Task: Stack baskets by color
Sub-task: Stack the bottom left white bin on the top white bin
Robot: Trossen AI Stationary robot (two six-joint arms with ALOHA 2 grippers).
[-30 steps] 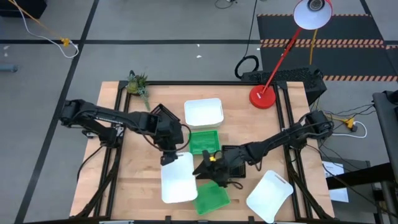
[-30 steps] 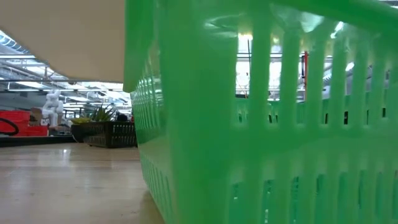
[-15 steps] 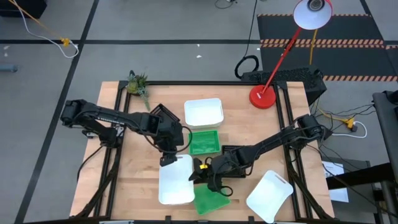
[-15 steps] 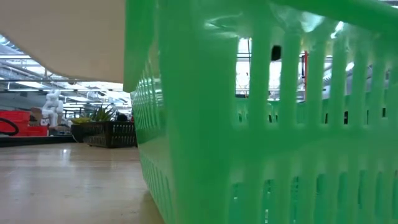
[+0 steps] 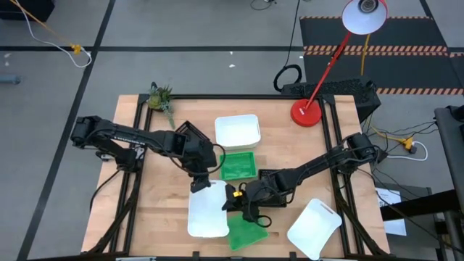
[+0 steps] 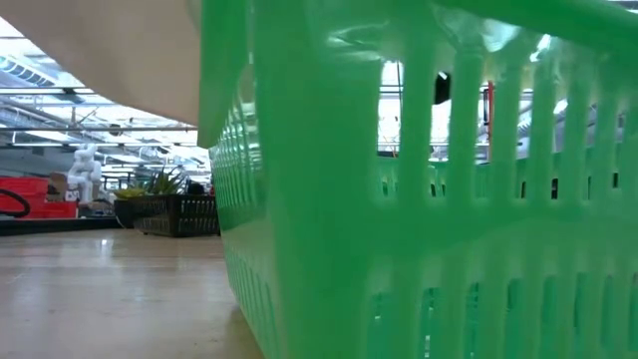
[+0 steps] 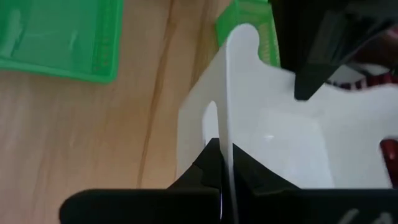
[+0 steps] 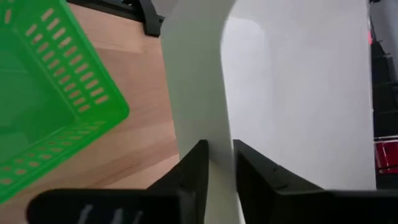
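Your left tool (image 5: 199, 181) is clamped on the rim of the white rounded-corner plastic basket (image 5: 207, 210), holding it tilted off the wooden counter (image 5: 156, 217). Your right tool (image 5: 230, 200) straddles the same basket's adjacent wall, fingers (image 8: 193, 163) either side, probably to share the load or take it over. Just beside it lies a bright green slatted basket (image 5: 246, 232).

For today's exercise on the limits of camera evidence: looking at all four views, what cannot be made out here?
- Low view: the near green basket fills the frame, hiding both arms and most of the table.
- High view: a black basket is partly hidden under the right arm; the right gripper covers where it meets the white basket.
- Left wrist view: the left gripper pinches that basket's rim; its underside is out of sight.
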